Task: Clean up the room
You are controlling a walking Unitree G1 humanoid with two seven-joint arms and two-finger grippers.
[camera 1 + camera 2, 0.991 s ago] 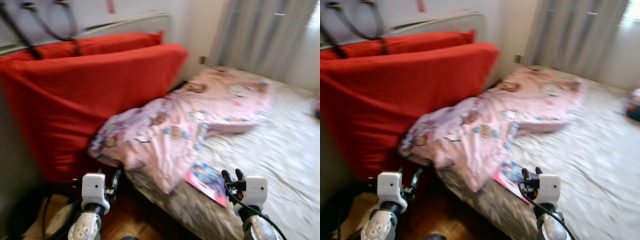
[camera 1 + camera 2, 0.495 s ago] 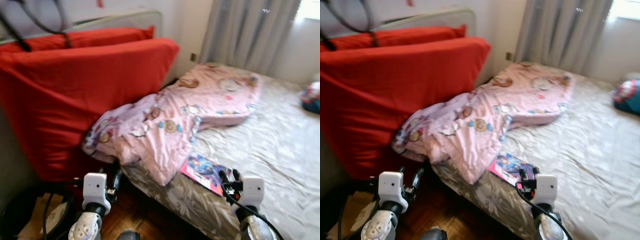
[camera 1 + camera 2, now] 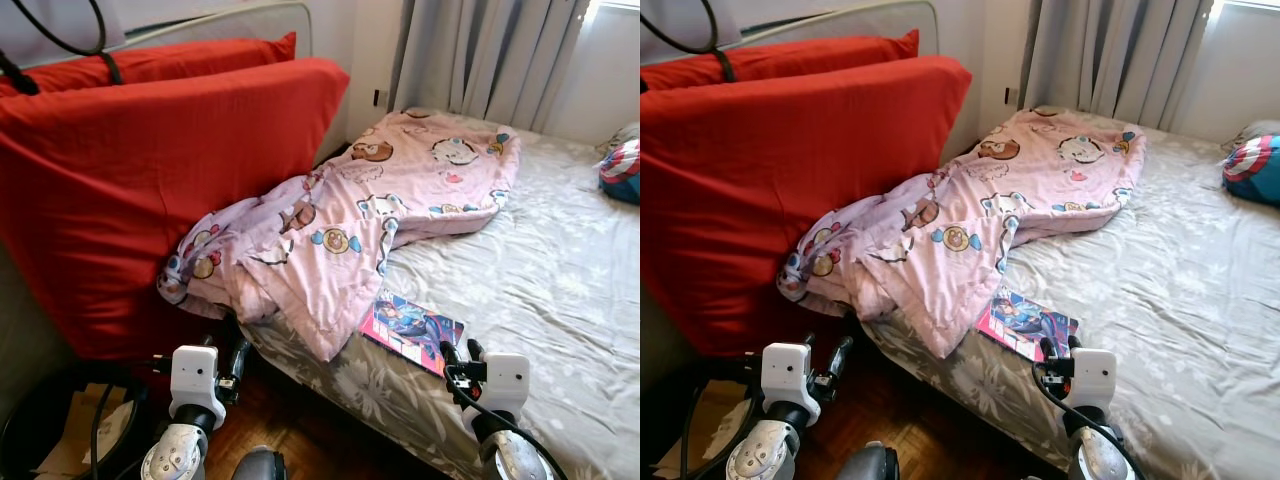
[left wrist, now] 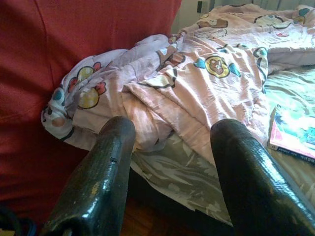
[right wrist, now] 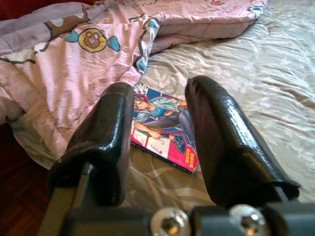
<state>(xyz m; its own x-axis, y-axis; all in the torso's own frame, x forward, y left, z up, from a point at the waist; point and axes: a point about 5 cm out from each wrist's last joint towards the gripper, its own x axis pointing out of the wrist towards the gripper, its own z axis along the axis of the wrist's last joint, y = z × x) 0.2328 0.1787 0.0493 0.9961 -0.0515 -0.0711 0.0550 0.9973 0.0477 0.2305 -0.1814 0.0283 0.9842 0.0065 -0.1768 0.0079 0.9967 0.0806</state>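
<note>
The robot is standing at the near corner of the bed (image 3: 560, 270), looking down across its grey flowered sheet. A pink cartoon-print blanket (image 3: 390, 200) is lying crumpled over the near side, running from the far end by the curtains (image 3: 480, 55) down to the mattress edge, where it is bunching up against a big red cushion (image 3: 150, 190) and spilling over the side. A second red cushion is standing behind the first, against the pale headboard (image 3: 230, 18).

The right gripper (image 3: 459, 352) is hovering low over the bed's edge, its two black fingers (image 5: 110, 132) standing apart with nothing between them. It is pointing straight at a comic book (image 5: 165, 130), which is lying flat on the sheet just beside the blanket's lower fold, its pink-edged cover facing up. There is a gap between the fingers and the book.

The left gripper (image 3: 233, 352) is sitting over the dark wooden floor (image 3: 910, 425) in front of the red cushion, its fingers (image 4: 101, 172) also spread wide and empty, aimed at the drooping end of the blanket.

Over at the far right of the bed, a round blue, red and white shield-patterned pillow (image 3: 1252, 165) is resting on the sheet, right up against a greyish pillow behind it.
</note>
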